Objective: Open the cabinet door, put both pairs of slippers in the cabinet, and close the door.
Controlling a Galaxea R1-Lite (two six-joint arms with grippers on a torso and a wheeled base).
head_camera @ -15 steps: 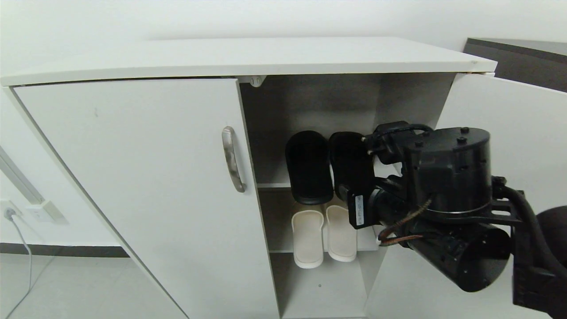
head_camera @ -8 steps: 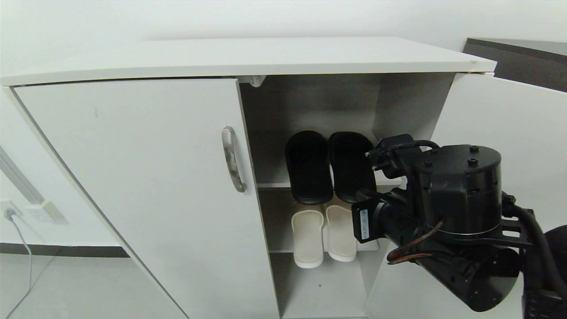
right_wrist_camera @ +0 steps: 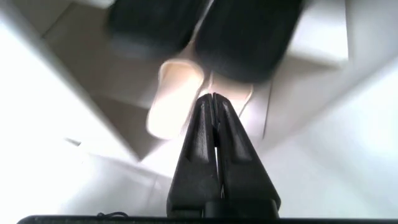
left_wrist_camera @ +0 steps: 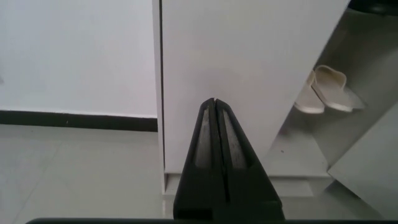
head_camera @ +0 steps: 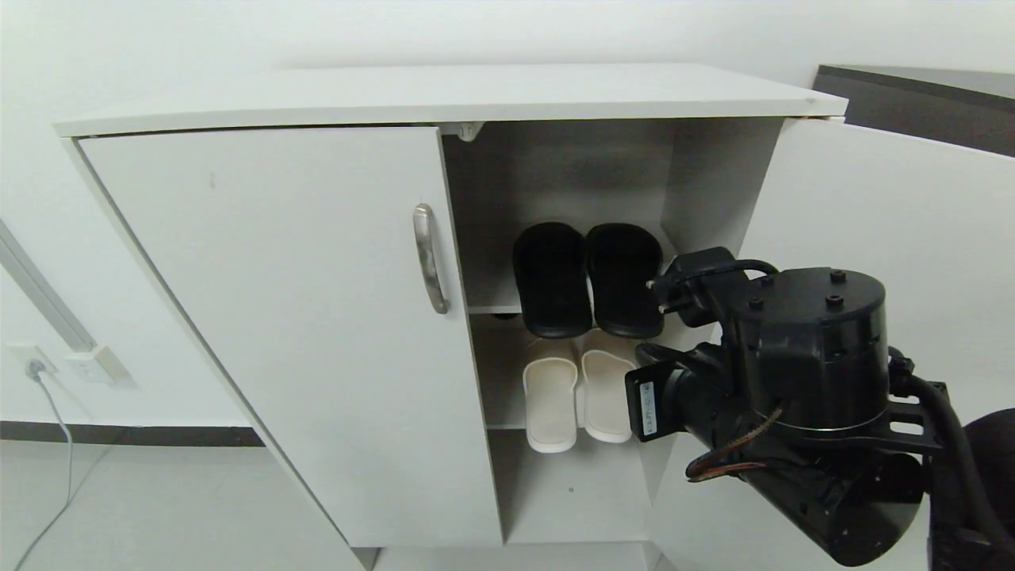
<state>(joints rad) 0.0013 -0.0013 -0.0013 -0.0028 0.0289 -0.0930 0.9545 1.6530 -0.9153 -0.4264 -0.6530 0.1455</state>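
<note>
1. The right gripper [right_wrist_camera: 213,96] has its slim black fingers pressed together on nothing, aimed into the cabinet [head_camera: 444,91] opening just in front of the slippers
2. The left gripper [left_wrist_camera: 214,102] is likewise pinched together and empty, low before the closed left door [head_camera: 277,317]
3. The black slippers [head_camera: 551,277] lie on the upper shelf and the white slippers [head_camera: 549,400] on the shelf below, all smooth, rounded, running front to back
4. The open door [head_camera: 872,214], a flat matte white panel, stands swung out to the right arm's right; that arm looks nearer for pushing it shut
</note>
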